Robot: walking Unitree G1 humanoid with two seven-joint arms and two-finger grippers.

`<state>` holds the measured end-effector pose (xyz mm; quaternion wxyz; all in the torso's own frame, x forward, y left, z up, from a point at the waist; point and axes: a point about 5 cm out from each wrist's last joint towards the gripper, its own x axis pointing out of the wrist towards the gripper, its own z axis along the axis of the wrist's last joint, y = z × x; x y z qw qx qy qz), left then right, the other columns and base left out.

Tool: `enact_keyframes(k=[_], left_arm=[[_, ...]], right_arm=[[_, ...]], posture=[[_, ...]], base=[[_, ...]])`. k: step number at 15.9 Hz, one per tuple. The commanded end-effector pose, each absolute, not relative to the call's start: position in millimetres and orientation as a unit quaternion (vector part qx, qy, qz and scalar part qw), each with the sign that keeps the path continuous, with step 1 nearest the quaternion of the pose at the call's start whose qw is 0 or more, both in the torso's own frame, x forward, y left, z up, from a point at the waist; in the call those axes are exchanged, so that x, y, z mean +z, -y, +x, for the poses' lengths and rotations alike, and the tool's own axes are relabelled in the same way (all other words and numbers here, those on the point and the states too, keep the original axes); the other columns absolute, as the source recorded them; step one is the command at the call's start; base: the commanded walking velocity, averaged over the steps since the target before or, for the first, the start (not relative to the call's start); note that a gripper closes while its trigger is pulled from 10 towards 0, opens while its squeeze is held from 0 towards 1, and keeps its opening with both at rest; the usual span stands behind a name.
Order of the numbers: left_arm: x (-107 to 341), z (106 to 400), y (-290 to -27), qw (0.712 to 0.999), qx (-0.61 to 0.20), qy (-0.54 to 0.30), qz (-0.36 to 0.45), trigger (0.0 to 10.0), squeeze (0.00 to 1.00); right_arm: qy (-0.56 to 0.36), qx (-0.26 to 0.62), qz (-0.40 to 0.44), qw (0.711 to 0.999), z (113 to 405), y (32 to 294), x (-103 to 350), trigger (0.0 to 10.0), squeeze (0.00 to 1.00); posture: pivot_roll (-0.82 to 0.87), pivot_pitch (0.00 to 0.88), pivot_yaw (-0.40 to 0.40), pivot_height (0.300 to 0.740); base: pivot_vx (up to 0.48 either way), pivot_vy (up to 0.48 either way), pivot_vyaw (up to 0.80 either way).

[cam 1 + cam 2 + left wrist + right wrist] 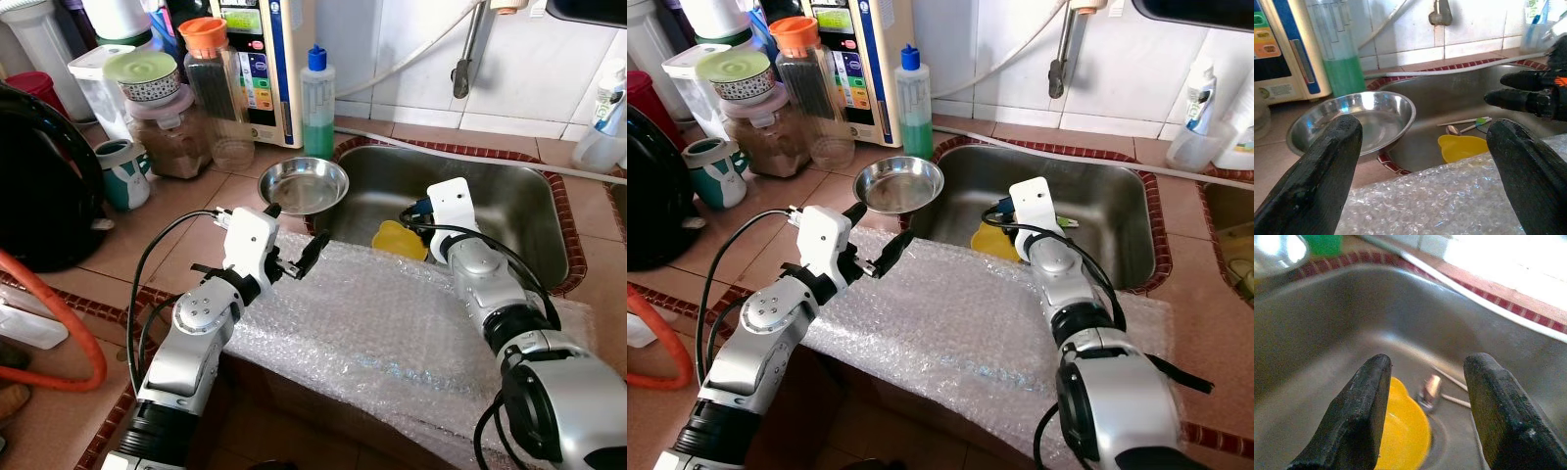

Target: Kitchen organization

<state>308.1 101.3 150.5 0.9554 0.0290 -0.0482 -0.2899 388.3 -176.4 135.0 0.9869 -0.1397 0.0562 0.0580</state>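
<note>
Both arms reaching in around the sink, nothing picked up yet.

Counter (245, 196) has bubble wrap (392, 323) along its front edge, and the sink (519, 206) holds a yellow dish (397, 238). Steel bowl (303, 184) sits on the rim. Right end effector (1425, 406) hangs spread just above the dish; left end effector (294, 240) is spread near the bowl. Looks like a reach step, so next is dropping lower and closing on something.

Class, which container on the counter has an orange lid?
The tall clear jar beside the water purifier; the neighbouring jars have green and pink lids.
</note>
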Motion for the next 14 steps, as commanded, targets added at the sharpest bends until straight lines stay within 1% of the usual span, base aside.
enact_keyframes(k=[1, 2, 3, 5, 7, 9, 11, 12, 13, 14], left_arm=[[153, 310, -105, 0.957, -0.283, 0.049, 0.034, 10.0, 0.00], [154, 313, -107, 0.961, -0.269, 0.052, 0.040, 10.0, 0.00], [154, 321, -116, 0.972, -0.226, 0.049, 0.051, 10.0, 0.00], [156, 331, -128, 0.980, -0.188, 0.044, 0.050, 10.0, 0.00], [164, 348, -137, 0.987, -0.155, 0.035, 0.034, 10.0, 0.00], [166, 366, -142, 0.991, -0.129, 0.012, 0.021, 10.0, 0.00], [165, 380, -143, 0.993, -0.118, -0.016, -0.005, 10.0, 0.00], [162, 385, -141, 0.992, -0.118, -0.035, -0.002, 10.0, 0.00], [159, 389, -138, 0.991, -0.122, -0.052, -0.007, 10.0, 0.00], [154, 392, -137, 0.990, -0.115, -0.080, -0.018, 10.0, 0.00]], right_arm=[[-0.027, 0.065, -0.130, 0.989, 389, 172, 142, 10.0, 1.00], [-0.002, 0.080, -0.104, 0.991, 389, 167, 147, 10.0, 1.00], [0.040, 0.105, -0.079, 0.991, 387, 157, 157, 10.0, 1.00], [0.079, 0.134, -0.061, 0.986, 383, 144, 167, 10.0, 0.91], [0.130, 0.194, -0.032, 0.972, 367, 123, 181, 10.0, 0.88], [0.156, 0.243, -0.015, 0.957, 344, 111, 191, 10.0, 0.86], [0.168, 0.257, -0.003, 0.952, 327, 107, 204, 10.0, 0.86], [0.170, 0.260, 0.005, 0.951, 321, 107, 209, 10.0, 0.85], [0.171, 0.254, -0.001, 0.952, 315, 108, 211, 10.0, 0.74], [0.166, 0.249, -0.002, 0.954, 309, 110, 212, 10.0, 0.73]], posture=[[0.11, 0.035, 0.081, 0.740], [0.10, 0.034, 0.081, 0.740], [0.10, 0.036, 0.082, 0.740], [0.09, 0.039, 0.085, 0.740], [0.07, 0.046, 0.092, 0.740], [0.04, 0.058, 0.103, 0.740], [0.00, 0.074, 0.121, 0.740], [-0.03, 0.081, 0.129, 0.740], [-0.05, 0.089, 0.139, 0.740], [-0.07, 0.094, 0.145, 0.740]], base=[[0.000, 0.000, 0.00], [0.000, 0.000, 0.00], [0.000, 0.000, 0.00], [0.000, 0.000, 0.00], [0.000, 0.000, 0.00], [0.000, 0.000, 0.00], [0.000, 0.000, 0.00], [0.000, 0.000, 0.00], [0.000, 0.000, 0.00], [0.000, 0.000, 0.00]])
